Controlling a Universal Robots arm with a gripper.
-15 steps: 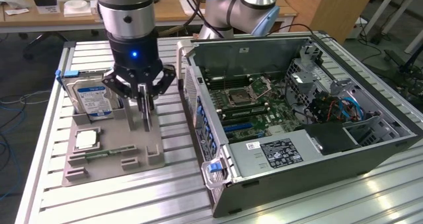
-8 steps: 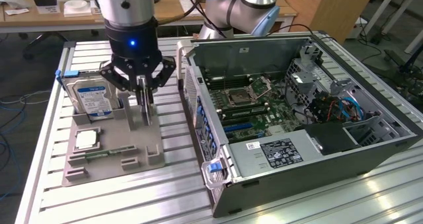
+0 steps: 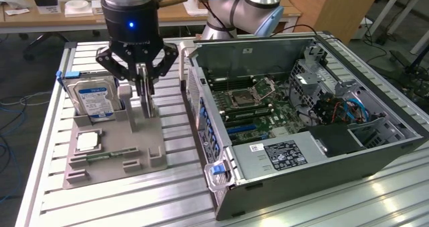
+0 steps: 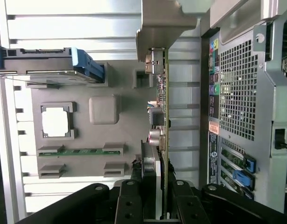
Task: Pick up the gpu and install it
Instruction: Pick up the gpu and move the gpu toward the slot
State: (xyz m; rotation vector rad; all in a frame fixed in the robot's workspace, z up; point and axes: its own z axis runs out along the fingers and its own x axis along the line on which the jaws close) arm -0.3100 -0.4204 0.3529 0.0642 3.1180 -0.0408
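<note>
My gripper [image 3: 144, 84] hangs over the grey holder plate [image 3: 134, 136], at its side nearest the computer case. The gpu [image 3: 148, 106] stands on edge between the fingers, thin and upright. In the wrist view the gpu [image 4: 163, 107] runs edge-on from my gripper [image 4: 157, 196] to its silvery bracket [image 4: 157, 28], green board with components on one side. The black fingers [image 4: 130, 200] press on both faces of the card. Whether its lower edge still rests in the holder's slot, I cannot tell. The open computer case [image 3: 302, 116] lies to the exterior view's right, with its blue expansion slots [image 3: 244, 129] bare.
A silver hard drive [image 3: 94, 100] with a blue-white label stands at the holder's far end. A square processor [image 3: 88, 141] and a narrow green memory stick [image 3: 107, 155] lie on the plate. The case's perforated rear panel [image 4: 241, 93] is close beside the card. A slatted aluminium table [image 3: 100, 202] is underneath.
</note>
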